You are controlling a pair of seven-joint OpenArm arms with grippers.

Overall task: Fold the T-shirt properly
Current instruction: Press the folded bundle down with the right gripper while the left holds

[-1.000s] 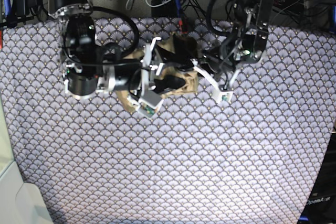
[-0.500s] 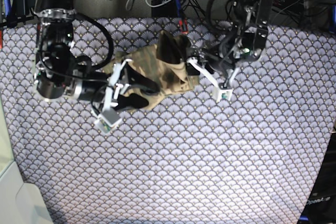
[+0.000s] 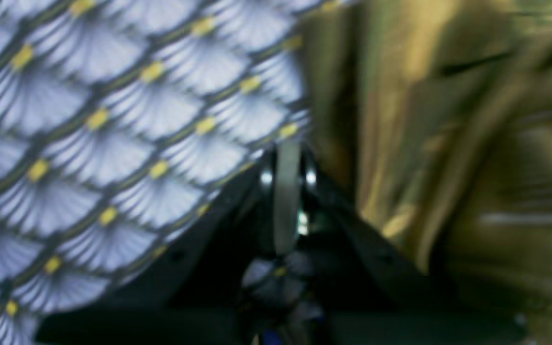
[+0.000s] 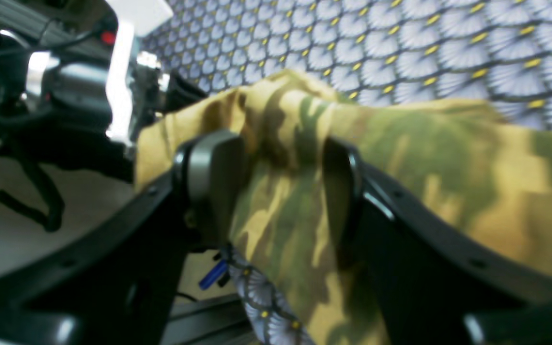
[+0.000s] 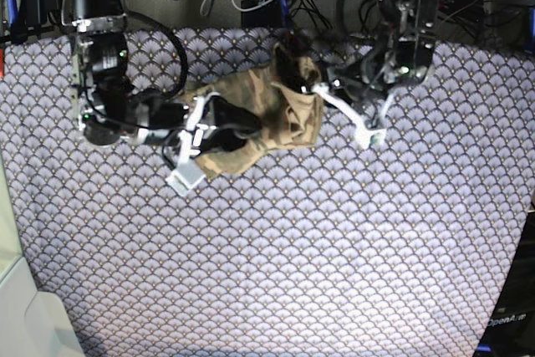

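Pincer on the right arm (image 4: 276, 191) stands fairly wide, with no fold of the T-shirt (image 5: 259, 119) gripped between its two jaws; in the right wrist view the camouflage cloth lies beyond the gap, so I judge it not held. That arm is clearly the one over the shirt: in the base view it reaches in from the shirt's left side and its tips are in plain view above the heap. The left pincer (image 3: 288, 191) has its jaws pressed fully together, and no cloth shows between them; its wrist view is blurred, but the shirt lies just off to the right of the tip while patterned cloth covers the desk (image 5: 292, 273) to the left. In the base view this pincer sits just off the shirt's right edge, pointing down and away, touching the shirt lightly at most. The shirt itself is a crumpled mound near the far middle of the desk, its long axis running roughly from the right pincer across toward the left one. Spreading it flat looks like the next need, and that would call for the left pincer to reopen and turn back toward the shirt's near right edge
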